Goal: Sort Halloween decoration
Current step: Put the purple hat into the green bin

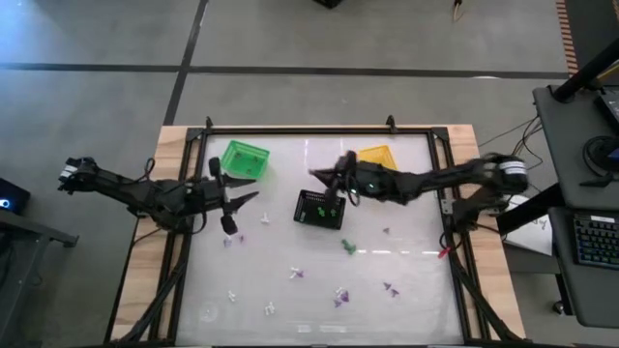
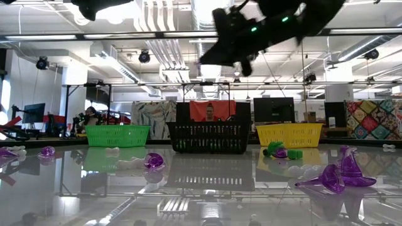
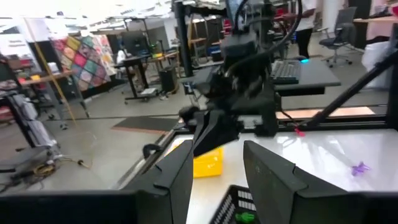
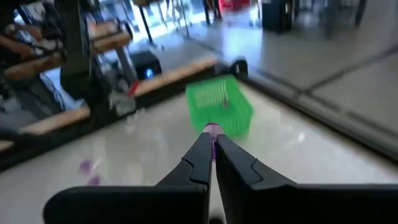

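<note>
The right gripper hangs above the table near the black basket, its fingers pinched on a small purple trinket whose tip shows between them. This looks like the carry step of the sort; the next move calls for bringing the piece over the proper basket, then releasing it. The left gripper waits near the green basket, fingers parted and holding nothing. More trinkets lie scattered across the table.
</note>
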`<control>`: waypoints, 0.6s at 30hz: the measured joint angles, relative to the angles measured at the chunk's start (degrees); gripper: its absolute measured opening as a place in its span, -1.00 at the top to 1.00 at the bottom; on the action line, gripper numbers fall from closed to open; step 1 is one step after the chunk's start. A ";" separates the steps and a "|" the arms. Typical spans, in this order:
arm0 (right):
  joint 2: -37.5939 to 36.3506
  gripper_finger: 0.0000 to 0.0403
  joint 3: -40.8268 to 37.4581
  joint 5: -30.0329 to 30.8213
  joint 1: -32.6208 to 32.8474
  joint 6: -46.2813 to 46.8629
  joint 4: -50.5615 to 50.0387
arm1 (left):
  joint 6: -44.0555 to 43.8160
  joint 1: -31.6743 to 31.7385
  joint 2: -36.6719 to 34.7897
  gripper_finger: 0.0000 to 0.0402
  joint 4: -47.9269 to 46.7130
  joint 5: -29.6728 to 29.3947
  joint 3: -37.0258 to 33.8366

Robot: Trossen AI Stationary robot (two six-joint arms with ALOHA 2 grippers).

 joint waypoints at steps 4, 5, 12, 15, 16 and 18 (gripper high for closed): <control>8.97 0.96 6.13 -1.08 -2.58 -5.64 5.13 | 0.77 -0.01 -1.48 0.38 -1.38 -0.74 -0.01; 11.16 0.96 8.22 -1.18 -2.93 -6.88 5.33 | 0.78 0.01 -1.87 0.38 -2.06 -0.76 0.00; 24.39 0.96 22.82 -1.42 -5.10 -12.23 3.55 | 0.48 -0.01 -3.96 0.38 -4.20 -0.75 -0.02; 29.22 0.96 28.70 -1.42 -5.94 -13.44 2.02 | 0.36 -0.01 -4.45 0.38 -4.54 -0.73 -0.02; 30.67 0.96 30.55 -1.44 -6.24 -13.44 1.55 | 0.34 -0.01 -4.48 0.38 -4.51 -0.73 -0.04; 33.59 0.96 33.80 -1.46 -6.56 -13.20 1.30 | 0.34 -0.01 -4.55 0.38 -4.59 -0.73 -0.04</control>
